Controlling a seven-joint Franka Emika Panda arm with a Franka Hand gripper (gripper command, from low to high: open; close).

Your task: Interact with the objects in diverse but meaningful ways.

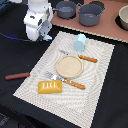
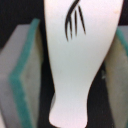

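In the wrist view a white piece with thin black lines fills the space between my two grey, teal-edged pads. The gripper is closing on it. In the exterior view the gripper hangs just left of the far left corner of the striped placemat, and the white piece is hard to make out there. The yellow-orange bread loaf lies on the mat's near left part. The pale blue carton block stands at the mat's far side. The reddish-brown sausage stick lies on the black table left of the mat.
A round wooden plate sits mid-mat, with a wooden-handled fork in front of it and a knife behind it. Two grey pots stand on a board at the back. A bowl is at the far right.
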